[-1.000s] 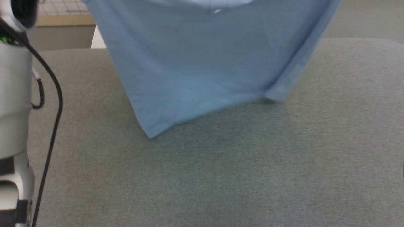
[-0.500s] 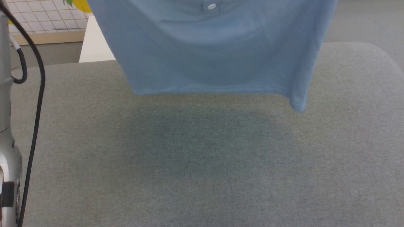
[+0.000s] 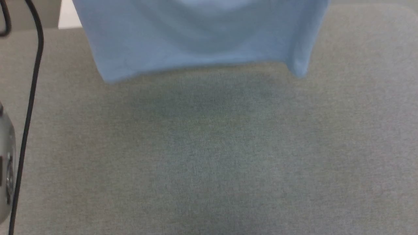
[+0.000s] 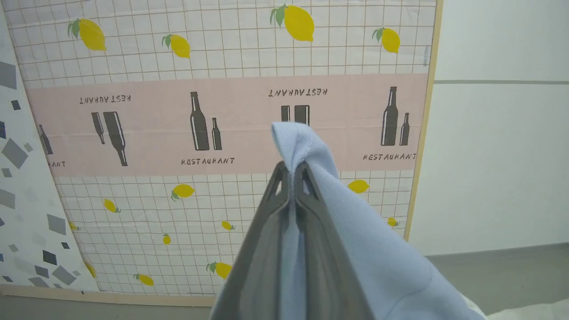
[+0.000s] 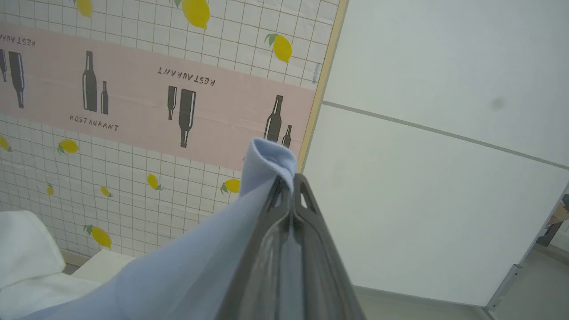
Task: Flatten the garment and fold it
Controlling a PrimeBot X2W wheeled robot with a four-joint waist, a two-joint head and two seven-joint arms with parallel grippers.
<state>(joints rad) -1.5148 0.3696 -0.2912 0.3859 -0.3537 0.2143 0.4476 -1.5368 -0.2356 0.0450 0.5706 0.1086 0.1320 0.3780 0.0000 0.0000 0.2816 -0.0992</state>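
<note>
The garment (image 3: 199,36), light blue soft cloth, hangs in the air at the top of the head view, its lower hem just above the grey table (image 3: 209,156). In the left wrist view my left gripper (image 4: 292,171) is shut on a pinched fold of the garment (image 4: 302,142), and the cloth drapes down to the right. My right gripper (image 5: 290,184) in the right wrist view is shut on another fold of the garment (image 5: 266,162), with cloth falling away to the lower left. Collar and buttons are out of view.
A black cable (image 3: 31,98) and part of my pale arm (image 3: 5,163) run down the head view's left edge. A lemon-and-bottle patterned wall (image 4: 178,111) and white panels (image 5: 422,155) stand behind. White cloth (image 5: 26,262) lies at lower left of the right wrist view.
The hanging garment's hem has swung from slanting to nearly level and has risen in the head view. The head camera has shifted; the white button has left its top edge.
</note>
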